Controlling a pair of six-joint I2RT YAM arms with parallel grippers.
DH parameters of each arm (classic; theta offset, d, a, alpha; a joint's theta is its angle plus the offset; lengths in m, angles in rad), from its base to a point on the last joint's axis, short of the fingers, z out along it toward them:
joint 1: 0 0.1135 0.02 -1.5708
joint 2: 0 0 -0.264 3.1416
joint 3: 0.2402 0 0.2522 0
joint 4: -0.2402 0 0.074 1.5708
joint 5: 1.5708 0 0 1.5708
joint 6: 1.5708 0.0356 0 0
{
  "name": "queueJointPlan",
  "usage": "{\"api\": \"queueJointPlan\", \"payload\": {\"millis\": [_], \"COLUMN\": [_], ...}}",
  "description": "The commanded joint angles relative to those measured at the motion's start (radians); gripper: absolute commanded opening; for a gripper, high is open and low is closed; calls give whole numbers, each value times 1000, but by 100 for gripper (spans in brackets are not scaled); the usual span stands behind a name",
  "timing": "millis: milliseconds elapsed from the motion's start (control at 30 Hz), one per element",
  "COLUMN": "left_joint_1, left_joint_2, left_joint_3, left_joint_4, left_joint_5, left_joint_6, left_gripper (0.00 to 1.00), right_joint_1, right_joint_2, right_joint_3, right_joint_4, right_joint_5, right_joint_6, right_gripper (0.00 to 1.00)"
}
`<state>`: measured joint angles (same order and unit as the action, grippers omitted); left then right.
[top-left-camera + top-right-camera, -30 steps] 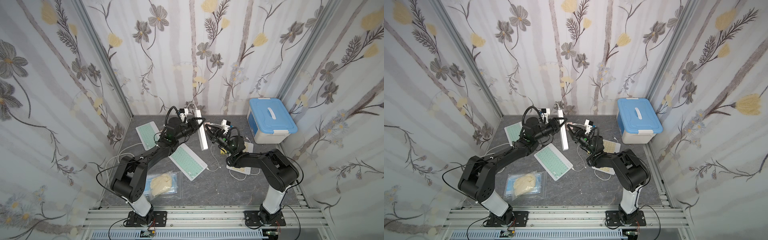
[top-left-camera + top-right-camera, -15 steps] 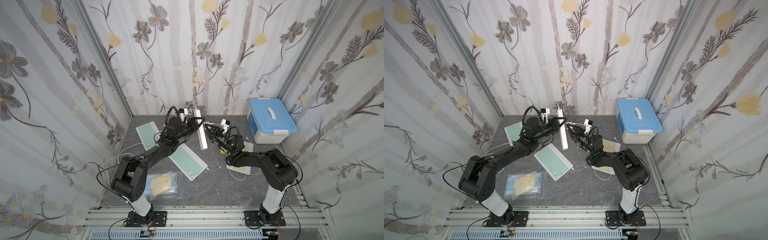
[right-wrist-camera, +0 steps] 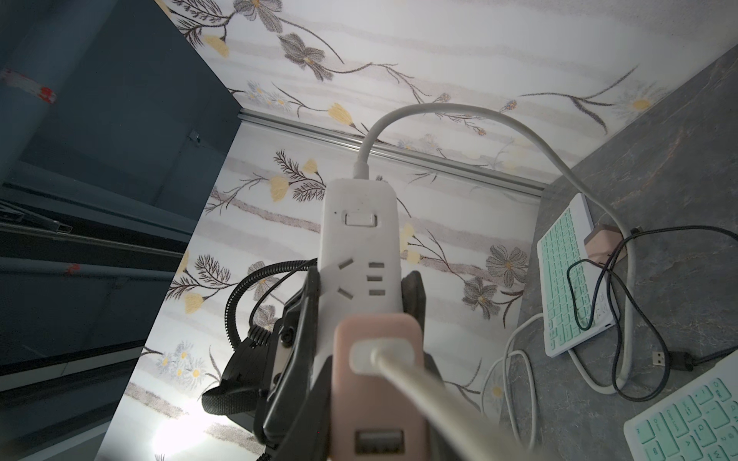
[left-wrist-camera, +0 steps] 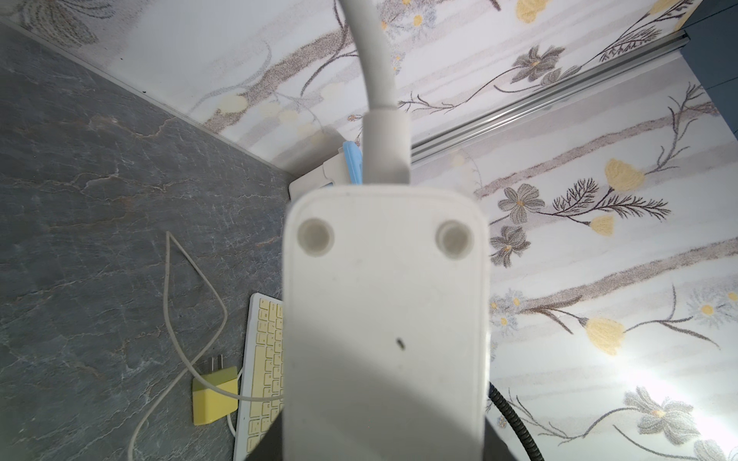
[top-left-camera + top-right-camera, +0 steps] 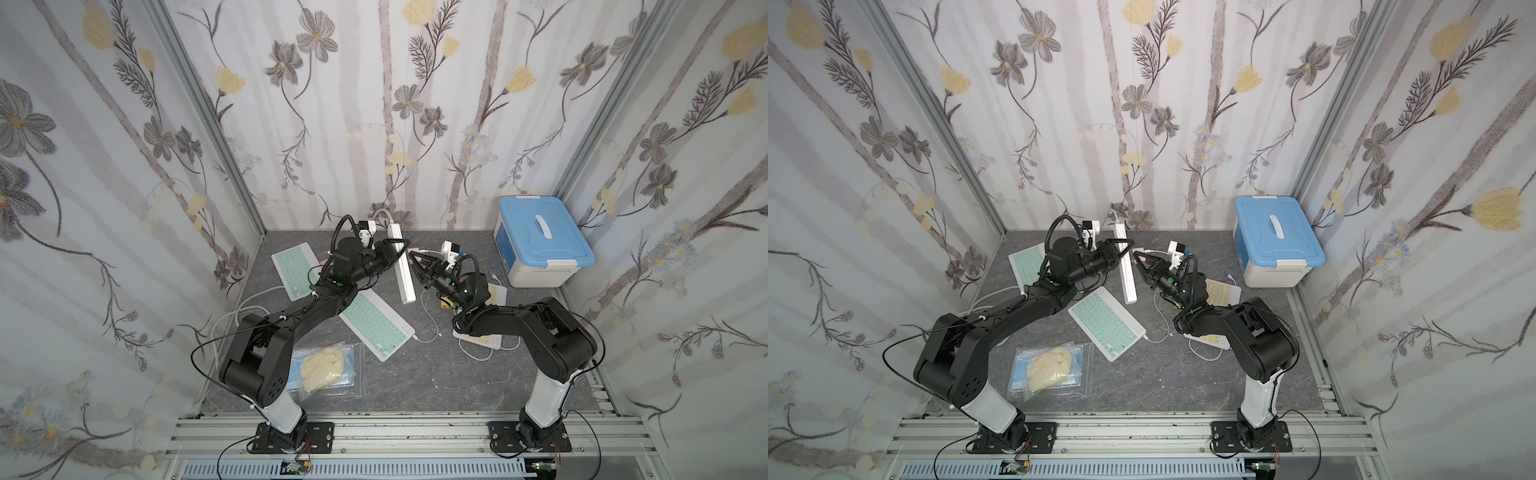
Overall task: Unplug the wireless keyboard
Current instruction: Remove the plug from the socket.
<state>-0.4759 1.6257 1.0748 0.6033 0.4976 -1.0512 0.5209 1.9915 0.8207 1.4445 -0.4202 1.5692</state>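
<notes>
Hardly anything has moved over the last second: both arms hold the same pose, and neither pincer has widened or narrowed.

By size, the box (image 5: 540, 237) sits at 2 o'clock on the floor (image 5: 415, 374), out of the way. Our keyboard (image 5: 374, 322), the green one mid-floor, lies flat with its long axis running 10 to 4 o'clock, and nothing is touching it. The strip (image 5: 404, 274) is lifted toward 12 o'clock, long axis roughly 12 to 6, with the left pincer (image 5: 390, 249) clamped across its width near the switch end. The right pincer (image 5: 417, 258) comes in from 3 o'clock and looks closed on the pink plug (image 3: 379, 375); its own fingers show on both sides of the plug in the wrist view, so that is our judgement. A white cable (image 3: 423, 383) runs from the plug to the keyboard's 4 o'clock end.

For the next move, the plug lies at 9 o'clock from the right pincer, against the strip's socket face, and the right arm is the nearer one. We judge the pull should run back toward 3 o'clock, square to the strip's long axis, while the left holds firm. Whether the prongs are already free we cannot tell.
</notes>
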Motion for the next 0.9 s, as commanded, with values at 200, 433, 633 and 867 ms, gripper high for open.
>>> {"api": "queueJointPlan", "payload": {"millis": [200, 433, 633, 867], "left_joint_1": [-6, -6, -3, -4], "left_joint_2": [-30, -49, -109, -118], "left_joint_3": [51, 61, 6, 33], "left_joint_4": [-65, -100, -136, -212], "left_joint_5": [93, 89, 0, 9], "left_joint_6": [64, 82, 107, 149], "left_gripper": [0, 0, 0, 0], "right_joint_1": [-14, -48, -98, -117], "right_joint_2": [-19, -41, -73, -101], "right_joint_3": [-8, -53, -130, -153], "right_joint_4": [-19, 34, 95, 127], "right_joint_5": [-50, -63, -58, -60], "right_joint_6": [-35, -17, 9, 36], "right_gripper": [0, 0, 0, 0]}}
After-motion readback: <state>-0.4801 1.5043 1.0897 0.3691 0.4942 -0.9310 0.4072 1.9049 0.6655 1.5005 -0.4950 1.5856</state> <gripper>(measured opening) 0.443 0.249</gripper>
